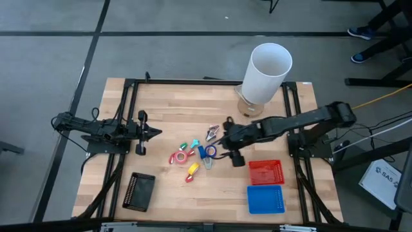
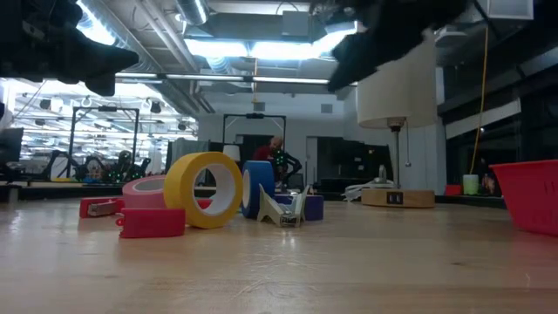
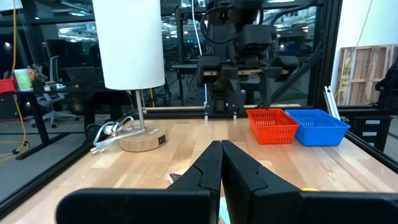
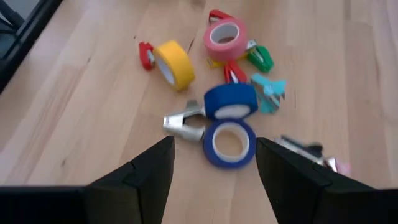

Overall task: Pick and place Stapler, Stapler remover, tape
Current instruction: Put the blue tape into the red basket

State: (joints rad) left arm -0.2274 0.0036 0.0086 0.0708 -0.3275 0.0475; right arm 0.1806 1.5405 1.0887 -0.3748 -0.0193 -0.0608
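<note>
- Nearest to the right arm's camera, the right pincer (image 4: 214,165) hangs with its fingers spread wide and nothing between them, just above the cluster of small things in the middle of the counter (image 1: 193,106).
- Directly ahead of those fingers lies a blue tape roll (image 4: 229,144) flat on the wood, its hole facing up; a second blue piece (image 4: 231,101) touches it on the far side, and a shiny metal clip-like piece (image 4: 184,124), possibly the staple remover, lies just beside both.
- A little farther lie the yellow tape roll (image 4: 173,64), standing on edge, and the pink tape roll (image 4: 226,36), lying flat, with small red, green and teal pieces scattered between them; I cannot tell from these views which of them is the stapler.
- Judged from this, the step in hand is the approach for a pick: the blue roll sits between the open fingers' line but is not yet touched. The next move calls for carrying the fingers on past the flat blue ring toward the yellow roll and the upright blue roll, then a close without nudging the neighbouring pieces.
- Near the right arm's base, the red basket (image 1: 265,172) and the blue basket (image 1: 266,199) wait with nothing visible in them, so no item appears placed yet.
- Across the counter, the left pincer (image 1: 156,133) is shut on nothing and points toward the cluster, well apart from it; that arm waits.
- At the far edge stands a white lamp (image 1: 265,71); a dark tray (image 1: 140,191) lies by the left near corner.
</note>
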